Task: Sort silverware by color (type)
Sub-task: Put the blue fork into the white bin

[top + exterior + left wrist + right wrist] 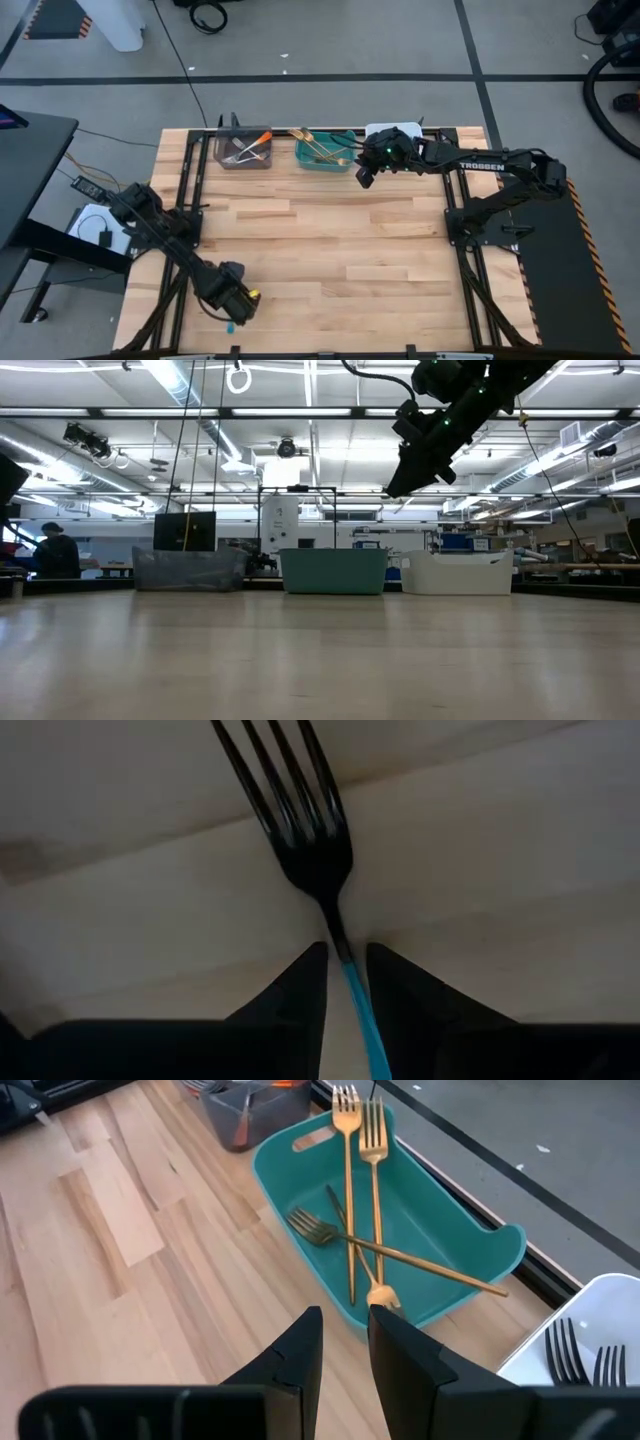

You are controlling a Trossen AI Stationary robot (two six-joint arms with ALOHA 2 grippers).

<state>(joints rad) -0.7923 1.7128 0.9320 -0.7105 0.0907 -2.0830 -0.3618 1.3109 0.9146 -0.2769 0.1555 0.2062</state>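
Here we are seeing the left gripper sitting low at the near left corner of the wooden surface, with a blue-handled fork lying between its jaws. In the left wrist view the two dark fingers are flanking the thin blue handle on either side, and the tines are reaching out past the tips onto the wood. The jaws are standing narrowly apart around the handle; we cannot tell whether they are actually pinching it.

The right gripper is hanging above the surface at the far edge, just beside the teal bin and near the white bin. Its jaws are standing slightly apart, and nothing is showing between them. Below its fingertips, four gold forks are lying crossed inside the teal bin. Dark fork tines are showing in the white bin. In the grey bin, orange-handled utensils are lying.
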